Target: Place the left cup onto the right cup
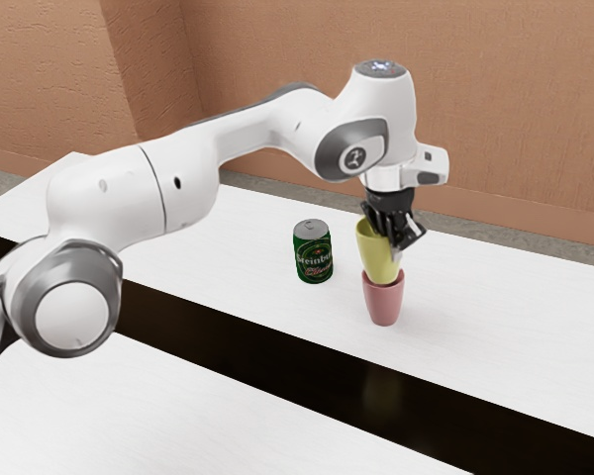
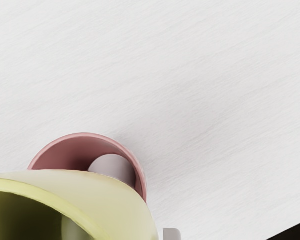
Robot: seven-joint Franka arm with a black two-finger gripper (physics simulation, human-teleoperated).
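Observation:
A yellow-green cup (image 1: 375,251) hangs tilted with its base in the mouth of a pink cup (image 1: 383,297) that stands on the white table (image 1: 495,317). My black gripper (image 1: 394,237) comes down from above and is shut on the yellow cup's rim, on the side toward the exterior view's right. In the wrist view the yellow cup (image 2: 75,207) sits large just under my hand, and the pink cup's rim (image 2: 85,142) shows beyond it.
A green can (image 1: 314,251) stands upright on the table just to the exterior view's left of the cups. A dark gap (image 1: 307,366) runs between this table and a nearer white surface (image 1: 178,416).

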